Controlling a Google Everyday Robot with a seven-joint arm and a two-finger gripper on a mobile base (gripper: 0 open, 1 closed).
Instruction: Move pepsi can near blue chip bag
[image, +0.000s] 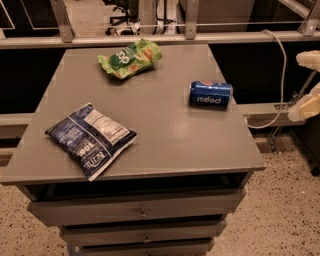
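Observation:
The pepsi can (211, 93) lies on its side near the right edge of the grey table (165, 140), blue with white lettering. The blue chip bag (91, 138) lies flat at the front left of the table, label panel up. My gripper (307, 82) is at the right edge of the view, off the table and to the right of the can. Its two cream fingers (306, 106) stand apart with nothing between them. It touches nothing.
A green chip bag (130, 58) lies at the back middle of the table. Drawers (142, 212) sit below the tabletop. A white cable (280, 75) hangs to the right of the table. A rail and chair legs are behind the table.

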